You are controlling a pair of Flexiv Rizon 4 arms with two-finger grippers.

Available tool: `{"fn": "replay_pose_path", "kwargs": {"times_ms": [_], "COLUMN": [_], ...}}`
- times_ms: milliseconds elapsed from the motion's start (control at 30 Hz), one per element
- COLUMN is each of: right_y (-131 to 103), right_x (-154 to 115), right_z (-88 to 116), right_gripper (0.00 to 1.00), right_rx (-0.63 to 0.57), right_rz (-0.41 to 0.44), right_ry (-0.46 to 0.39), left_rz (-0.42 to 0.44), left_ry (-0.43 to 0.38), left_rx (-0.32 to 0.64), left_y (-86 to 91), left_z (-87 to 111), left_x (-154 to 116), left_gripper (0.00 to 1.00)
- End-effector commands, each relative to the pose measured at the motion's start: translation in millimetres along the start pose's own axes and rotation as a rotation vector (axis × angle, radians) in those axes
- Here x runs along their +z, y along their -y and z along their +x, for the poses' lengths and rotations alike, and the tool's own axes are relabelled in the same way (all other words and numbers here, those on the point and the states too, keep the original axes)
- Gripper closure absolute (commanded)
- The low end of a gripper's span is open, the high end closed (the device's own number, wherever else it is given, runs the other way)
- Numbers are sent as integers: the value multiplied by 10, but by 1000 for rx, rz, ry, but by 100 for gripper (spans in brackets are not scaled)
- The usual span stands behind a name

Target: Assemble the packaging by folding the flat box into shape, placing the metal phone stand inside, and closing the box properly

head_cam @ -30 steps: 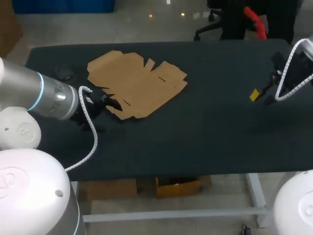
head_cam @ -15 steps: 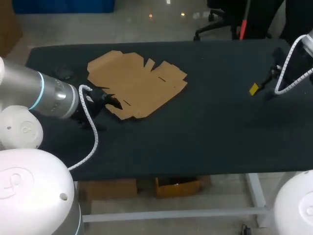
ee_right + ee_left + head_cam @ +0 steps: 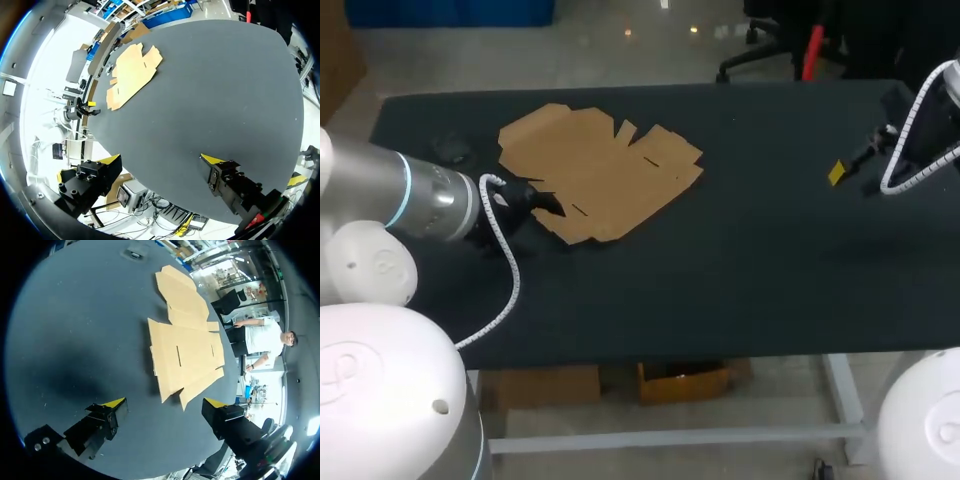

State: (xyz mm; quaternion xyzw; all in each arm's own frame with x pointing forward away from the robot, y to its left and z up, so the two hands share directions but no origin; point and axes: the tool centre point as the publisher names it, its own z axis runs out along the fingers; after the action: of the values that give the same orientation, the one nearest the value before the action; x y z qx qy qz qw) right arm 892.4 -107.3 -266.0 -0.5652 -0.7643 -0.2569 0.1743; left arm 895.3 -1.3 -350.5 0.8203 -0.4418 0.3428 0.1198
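Observation:
The flat brown cardboard box blank [image 3: 602,170] lies unfolded on the black table [image 3: 740,260], left of centre. My left gripper [image 3: 548,206] hovers at the blank's near-left edge; in the left wrist view it [image 3: 165,404] is open, with the blank [image 3: 186,347] just ahead of its fingers and nothing between them. My right gripper [image 3: 853,174] hangs over the table's far right, well away from the blank. Its own view shows it [image 3: 161,160] open and empty, the blank [image 3: 132,71] far ahead. A small dark object [image 3: 450,150], perhaps the phone stand, sits left of the blank.
In the left wrist view the same small dark object [image 3: 135,250] lies near the table's edge beyond the blank. My left arm [image 3: 84,108] shows in the right wrist view beside the blank. Bare black tabletop spans the middle and right.
My right gripper has drifted back and slightly to the left. The left gripper and the blank have hardly moved.

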Motion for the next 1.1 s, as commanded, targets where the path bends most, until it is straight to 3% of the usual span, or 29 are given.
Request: {"fn": "replay_pose_path", "kwargs": {"times_ms": [33, 167, 300, 367, 467, 1100], "right_y": [49, 57, 67, 70, 75, 64], "right_x": [-18, -42, -61, -69, -76, -86], "right_z": [34, 43, 54, 51, 34, 79], "right_gripper": [0, 0, 0, 0, 0, 0], "right_rx": [0, 4, 9, 12, 18, 30], "right_rz": [-25, -31, -36, -40, -42, -39], "right_ry": [18, 21, 25, 18, 6, 0], "left_rz": [18, 25, 50, 50, 46, 11], "left_ry": [-29, -55, -69, -74, -78, -125], "left_rx": [28, 59, 79, 89, 94, 89], "left_y": [67, 144, 203, 236, 293, 501], "left_z": [-49, -83, -107, -112, -122, -190], "left_x": [88, 116, 144, 164, 202, 427], "left_gripper": [0, 2, 21, 37, 48, 58]}}
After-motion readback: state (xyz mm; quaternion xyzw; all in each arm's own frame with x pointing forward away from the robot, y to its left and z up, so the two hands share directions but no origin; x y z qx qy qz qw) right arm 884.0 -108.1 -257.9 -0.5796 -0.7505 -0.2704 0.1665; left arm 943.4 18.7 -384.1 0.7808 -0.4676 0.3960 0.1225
